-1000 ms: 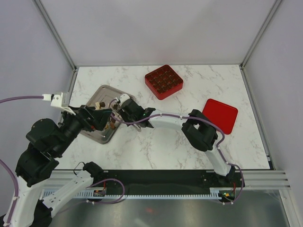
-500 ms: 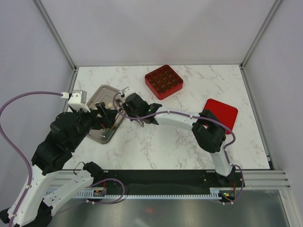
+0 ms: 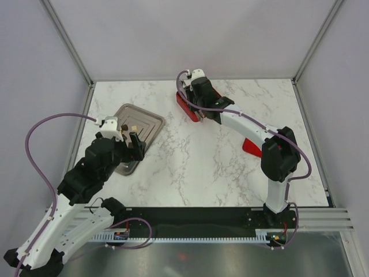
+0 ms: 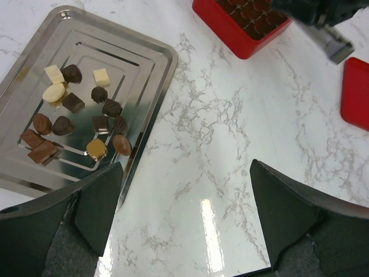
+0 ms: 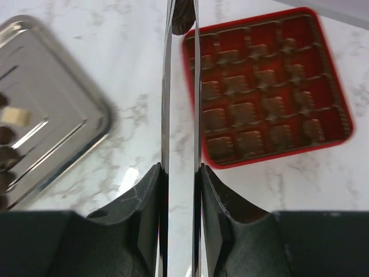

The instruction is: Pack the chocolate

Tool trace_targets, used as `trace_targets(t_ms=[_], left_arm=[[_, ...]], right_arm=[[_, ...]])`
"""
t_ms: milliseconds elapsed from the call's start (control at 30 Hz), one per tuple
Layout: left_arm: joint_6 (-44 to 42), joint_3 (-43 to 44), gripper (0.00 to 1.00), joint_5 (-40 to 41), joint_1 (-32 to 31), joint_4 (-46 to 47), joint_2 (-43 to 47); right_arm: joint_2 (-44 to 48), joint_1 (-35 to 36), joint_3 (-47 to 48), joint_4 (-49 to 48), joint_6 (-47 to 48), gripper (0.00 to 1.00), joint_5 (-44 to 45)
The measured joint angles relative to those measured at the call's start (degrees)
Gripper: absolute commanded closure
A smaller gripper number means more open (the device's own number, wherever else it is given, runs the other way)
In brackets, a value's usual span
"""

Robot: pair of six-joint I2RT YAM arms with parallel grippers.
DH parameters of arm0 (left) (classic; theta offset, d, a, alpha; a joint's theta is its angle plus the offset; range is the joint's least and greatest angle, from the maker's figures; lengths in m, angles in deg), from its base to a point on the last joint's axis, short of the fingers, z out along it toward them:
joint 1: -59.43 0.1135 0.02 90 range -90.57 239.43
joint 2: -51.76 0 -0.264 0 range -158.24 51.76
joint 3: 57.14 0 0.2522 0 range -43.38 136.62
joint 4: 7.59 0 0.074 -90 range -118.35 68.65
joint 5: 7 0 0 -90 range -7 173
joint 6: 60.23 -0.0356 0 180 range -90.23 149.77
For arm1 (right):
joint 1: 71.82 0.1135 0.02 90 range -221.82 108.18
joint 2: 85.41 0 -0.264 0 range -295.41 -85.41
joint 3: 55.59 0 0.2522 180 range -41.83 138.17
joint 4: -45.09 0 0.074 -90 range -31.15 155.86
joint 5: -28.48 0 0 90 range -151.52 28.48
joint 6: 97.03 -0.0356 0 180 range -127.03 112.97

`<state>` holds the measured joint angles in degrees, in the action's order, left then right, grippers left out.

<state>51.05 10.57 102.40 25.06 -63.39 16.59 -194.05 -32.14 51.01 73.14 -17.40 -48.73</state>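
Right gripper (image 5: 180,173) squeezes tongs (image 5: 180,86) pinching 1 dark piece (image 5: 183,16) at the box (image 5: 277,154) corner; other chocolate (image 4: 86,121) lies on the tray (image 4: 138,63). Left gripper (image 4: 184,190) gapes, idle. Centre tips over 1 vacant cell, lower, then ease the squeeze.

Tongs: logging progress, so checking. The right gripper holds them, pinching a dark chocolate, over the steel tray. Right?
Not the tray. The right gripper holds the tongs, pinching a dark chocolate, at the corner of the box; the tray lies off to the side. The right wrist view shows it.
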Motion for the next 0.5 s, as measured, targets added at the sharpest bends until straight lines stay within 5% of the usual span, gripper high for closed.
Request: trace_targets(t_ms=[500], left_arm=[[-2.51, -5.49, 0.00, 1.07, 0.00, 0.66, 0.04]], right_arm=[[-14.43, -11.30, 15.91, 4.31, 3.85, 0.68, 2.10]])
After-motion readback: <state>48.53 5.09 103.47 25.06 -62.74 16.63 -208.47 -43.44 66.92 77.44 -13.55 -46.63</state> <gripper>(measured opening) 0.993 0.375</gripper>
